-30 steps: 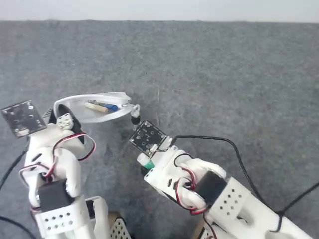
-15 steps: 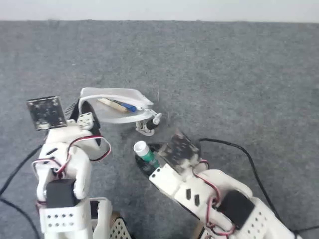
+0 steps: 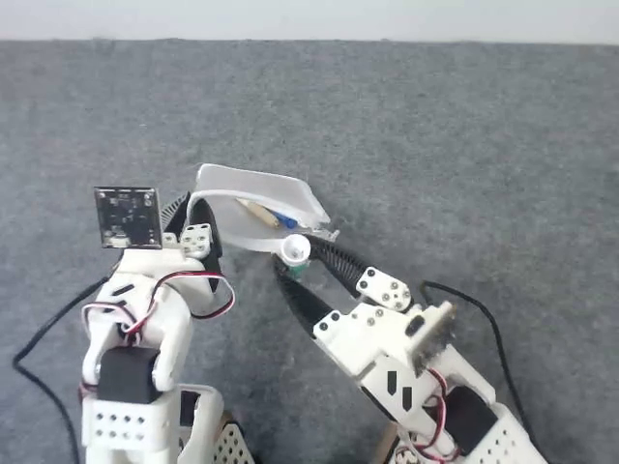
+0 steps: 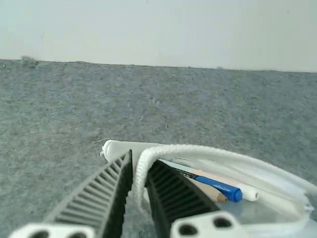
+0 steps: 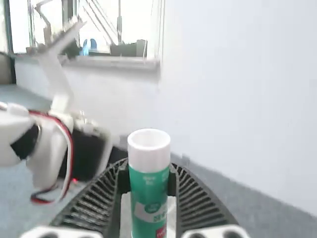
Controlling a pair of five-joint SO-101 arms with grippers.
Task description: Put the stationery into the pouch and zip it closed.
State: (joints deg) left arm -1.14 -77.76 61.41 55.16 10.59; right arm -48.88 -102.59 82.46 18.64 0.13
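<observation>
While the left fingers [image 4: 99,198] pinch together on the corded rim of the white pouch [image 4: 277,193], everything rests on a grey, carpet-like counter [image 3: 464,145] that runs back to a plain white wall [image 4: 173,29]. Beyond the right fingers [image 5: 193,198] the room shows a bright window [image 5: 84,25] with small items along its sill.

The pouch gapes open just past the left fingertips. Inside it, close to those fingers, lie a blue pen [image 4: 220,188] and a pale pencil [image 4: 210,194], side by side and touching.

The right fingers are clamped on a green glue stick [image 5: 148,173] – it stands upright between them, its white cap rising clear above their tips. Seen from above, the glue stick [image 3: 294,253] sits just beside the pouch's open mouth, between the two sets of fingers.

Past the right fingers stands the left arm [image 5: 49,144], white with red wires, off to the left of the glue stick. A black cable [image 3: 474,309] trails over the counter behind the right fingers – another cable [image 3: 39,329] curls behind the left ones.
</observation>
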